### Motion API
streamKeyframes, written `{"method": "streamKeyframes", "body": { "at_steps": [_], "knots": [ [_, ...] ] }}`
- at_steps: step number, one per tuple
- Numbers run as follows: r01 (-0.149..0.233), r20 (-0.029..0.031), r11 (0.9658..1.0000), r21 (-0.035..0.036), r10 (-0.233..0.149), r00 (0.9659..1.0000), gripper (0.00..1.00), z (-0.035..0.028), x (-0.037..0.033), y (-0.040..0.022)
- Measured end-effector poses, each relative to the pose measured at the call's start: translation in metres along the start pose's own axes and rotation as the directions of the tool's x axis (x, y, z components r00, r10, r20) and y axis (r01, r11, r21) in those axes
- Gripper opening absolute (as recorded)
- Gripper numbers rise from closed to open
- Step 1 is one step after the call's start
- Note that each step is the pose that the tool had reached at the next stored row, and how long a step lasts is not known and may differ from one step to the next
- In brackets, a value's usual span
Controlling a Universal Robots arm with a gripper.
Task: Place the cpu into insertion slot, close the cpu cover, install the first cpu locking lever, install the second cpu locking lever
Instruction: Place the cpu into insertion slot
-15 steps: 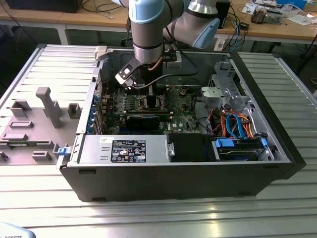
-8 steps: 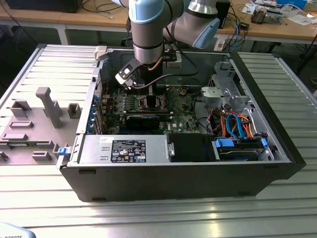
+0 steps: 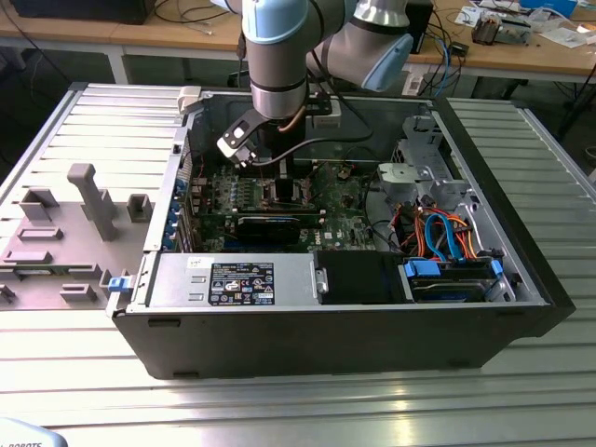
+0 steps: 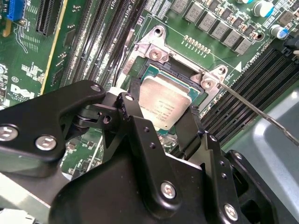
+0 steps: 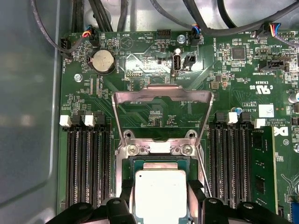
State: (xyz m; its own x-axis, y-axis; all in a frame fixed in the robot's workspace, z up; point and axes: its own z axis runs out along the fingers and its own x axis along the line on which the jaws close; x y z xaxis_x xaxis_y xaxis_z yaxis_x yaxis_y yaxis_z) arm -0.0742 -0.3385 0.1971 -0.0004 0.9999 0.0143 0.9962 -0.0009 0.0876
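Black end effector (image 5: pixel 161 187) — tight on cpu (image 5: pixel 160 198)

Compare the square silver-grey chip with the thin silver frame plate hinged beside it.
The flat square silver-grey cpu is solid-topped; the thin silver metal cpu cover is a frame around a large window. The cpu lies flat; the cpu cover stands tilted up, open. The cpu cover is wider than the cpu. Both are dull silver metal.

Raised cpu cover (image 5: pixel 163 94) just beside cpu (image 5: pixel 160 196)
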Motion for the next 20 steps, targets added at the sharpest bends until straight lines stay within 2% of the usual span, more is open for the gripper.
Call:
{"method": "streamKeyframes", "body": {
  "at_steps": [2, 10, 11, 20],
  "knots": [
    [0.000, 0.0020, 1.0000, -0.0003, 0.000, 1.0000, 0.54, 0.0004, -0.0001, -0.0001],
    [0.000, 0.0025, 1.0000, -0.0006, 0.000, 1.0000, 0.55, 0.0005, -0.0001, 0.0000],
    [0.000, 0.0026, 1.0000, -0.0005, 0.000, 1.0000, 0.62, 0.0005, -0.0001, -0.0001],
    [0.000, 0.0036, 1.0000, 0.0008, 0.000, 1.0000, 0.62, -0.0012, 0.0000, 0.0000]
  ]
}}
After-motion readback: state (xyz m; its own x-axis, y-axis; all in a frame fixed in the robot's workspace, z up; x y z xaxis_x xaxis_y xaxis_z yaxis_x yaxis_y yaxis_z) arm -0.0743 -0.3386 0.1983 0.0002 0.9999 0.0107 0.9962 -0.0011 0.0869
